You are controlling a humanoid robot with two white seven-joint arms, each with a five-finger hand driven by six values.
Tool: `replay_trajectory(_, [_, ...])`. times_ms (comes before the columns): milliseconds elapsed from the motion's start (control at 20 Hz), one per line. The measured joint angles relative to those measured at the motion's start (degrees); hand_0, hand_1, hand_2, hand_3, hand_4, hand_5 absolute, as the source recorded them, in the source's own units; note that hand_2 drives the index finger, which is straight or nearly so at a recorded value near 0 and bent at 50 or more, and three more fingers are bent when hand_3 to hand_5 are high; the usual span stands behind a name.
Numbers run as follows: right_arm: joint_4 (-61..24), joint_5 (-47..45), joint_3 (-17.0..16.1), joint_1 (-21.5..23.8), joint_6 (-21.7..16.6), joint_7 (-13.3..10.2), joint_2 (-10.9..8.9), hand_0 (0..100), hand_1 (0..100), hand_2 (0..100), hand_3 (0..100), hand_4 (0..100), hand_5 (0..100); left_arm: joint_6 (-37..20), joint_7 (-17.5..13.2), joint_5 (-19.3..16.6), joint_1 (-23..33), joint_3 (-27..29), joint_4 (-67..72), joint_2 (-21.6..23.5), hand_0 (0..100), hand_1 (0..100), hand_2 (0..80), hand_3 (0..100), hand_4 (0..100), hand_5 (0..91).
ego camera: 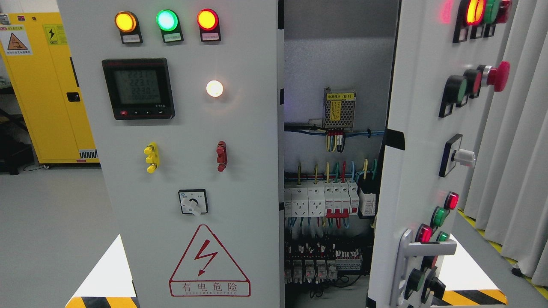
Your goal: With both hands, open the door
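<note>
Neither of the robot's hands is showing in the head view, so how far their fingers are open, or what they are touching, cannot be told. The grey electrical cabinet is filling most of the picture. Its left door (188,171) is sitting closed and facing the camera, carrying three lit indicator lamps (167,20) across the top, a digital meter (138,88), a small white lamp (214,88), a yellow switch (151,157), a red switch (221,156), a rotary selector (193,202) and a red hazard triangle (209,262). The right door (411,141) is standing swung outward, seen at a steep angle, with its silver handle (421,252) near the lower edge among coloured push-buttons. Between the two doors the interior is lying exposed, showing a power supply (339,108), a row of white breakers (327,199) and coloured wiring. A yellow cabinet (40,90) is standing at far left.
</note>
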Motion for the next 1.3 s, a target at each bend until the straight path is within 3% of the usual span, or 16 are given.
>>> replay_trajectory(200, [0.0, 0.0, 0.0, 0.0, 0.0, 0.0, 0.0, 22, 0, 0, 0, 0, 0, 2.8, -3.7, 5.2, 1.1, 0.3, -13.2, 4.4, 0, 0, 0.0, 0, 0, 0.0])
replay_trajectory(501, [0.0, 0.0, 0.0, 0.0, 0.0, 0.0, 0.0, 22, 0, 0, 0, 0, 0, 3.7, -4.6, 15.1, 1.3, 0.5, -29.6, 12.8, 0, 0, 0.0, 0, 0, 0.0])
replay_trajectory(701, [0.0, 0.0, 0.0, 0.0, 0.0, 0.0, 0.0, 22, 0, 0, 0, 0, 0, 4.0, -4.7, 21.7, -1.6, 0.7, -37.9, 19.0, 0, 0, 0.0, 0, 0, 0.0])
replay_trajectory(901, [0.0, 0.0, 0.0, 0.0, 0.0, 0.0, 0.0, 22, 0, 0, 0, 0, 0, 8.3, -4.8, 30.3, -8.7, 0.7, -44.1, 25.2, 0, 0, 0.0, 0, 0, 0.0])
replay_trajectory(1302, [0.0, 0.0, 0.0, 0.0, 0.0, 0.0, 0.0, 22, 0, 0, 0, 0, 0, 19.0, -4.9, 48.0, -28.8, -0.8, -51.2, 34.9, 0, 0, 0.0, 0, 0, 0.0])
